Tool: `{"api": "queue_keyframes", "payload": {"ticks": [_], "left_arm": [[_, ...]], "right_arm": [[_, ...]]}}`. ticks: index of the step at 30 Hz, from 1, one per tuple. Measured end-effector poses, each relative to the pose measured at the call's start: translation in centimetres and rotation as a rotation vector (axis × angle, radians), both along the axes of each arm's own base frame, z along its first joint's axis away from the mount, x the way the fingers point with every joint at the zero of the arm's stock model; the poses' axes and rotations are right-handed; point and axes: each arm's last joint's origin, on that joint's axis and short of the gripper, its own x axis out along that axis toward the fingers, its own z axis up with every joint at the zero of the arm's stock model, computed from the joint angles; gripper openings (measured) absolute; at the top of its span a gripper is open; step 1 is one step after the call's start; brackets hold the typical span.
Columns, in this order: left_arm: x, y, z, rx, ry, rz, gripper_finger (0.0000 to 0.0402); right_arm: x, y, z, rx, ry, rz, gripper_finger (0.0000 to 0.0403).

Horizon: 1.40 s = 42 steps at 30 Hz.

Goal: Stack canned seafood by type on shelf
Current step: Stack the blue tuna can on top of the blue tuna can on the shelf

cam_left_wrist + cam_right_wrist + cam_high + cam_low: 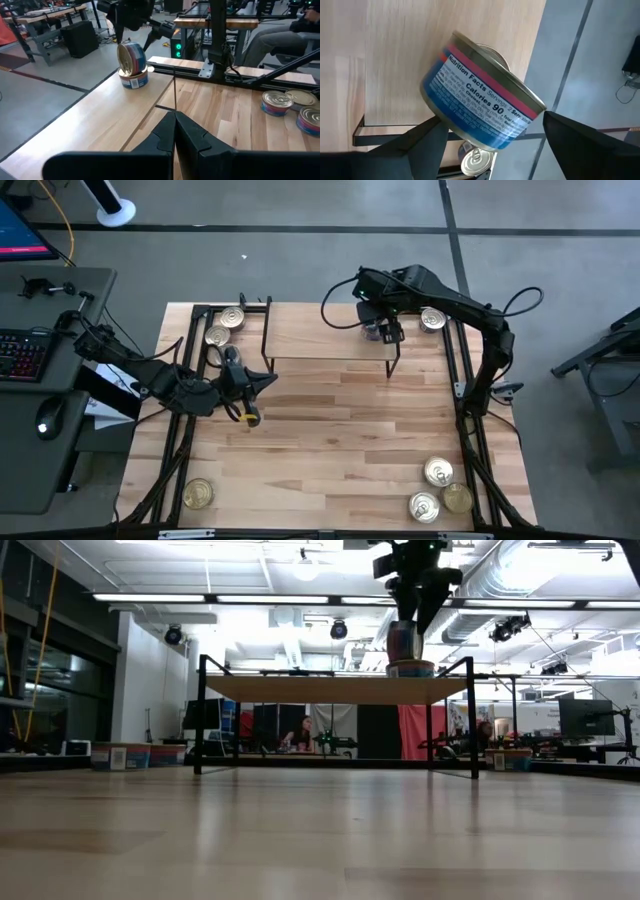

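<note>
The shelf stands at the table's far side. On its right part a flat can lies with a second, blue-labelled can standing on edge on top of it, lid toward the table's left. My right gripper hangs over this can, open, one finger on either side of it. My left gripper waits shut over the table's left part, holding nothing. My right gripper comes at the standing can from above, slanting down, its open fingers astride the can's labelled wall. One finger stands clear of the can by a gap. Whether the other finger touches the can's lower rim I cannot tell.
Three cans lie at the far left beside the shelf and one at the far right. Three more sit near the front right corner, one at the front left. A desk with a keyboard stands left of the table.
</note>
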Motion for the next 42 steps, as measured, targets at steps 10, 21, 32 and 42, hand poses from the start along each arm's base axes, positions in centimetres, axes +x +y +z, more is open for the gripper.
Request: {"api": "queue_keyframes", "payload": {"ticks": [10,21,32,42], "left_arm": [[0.0,0.2,-0.2,0.032,0.031,-0.001,0.0000],[0.0,0.1,-0.2,0.016,0.029,-0.017,0.0000],[0.1,-0.1,-0.1,-0.022,0.026,-0.077,0.0000],[0.2,-0.5,-0.4,-0.091,0.061,-0.216,0.0000]], "right_arm": [[-0.9,1.3,1.0,-0.050,0.004,-0.018,0.0314],[-3.0,1.7,4.2,0.085,-0.523,-0.690,0.0314],[-2.4,-0.2,4.1,0.276,-0.999,-1.484,0.0314],[-2.2,-0.4,0.8,0.241,-0.957,-1.719,0.0314]]}}
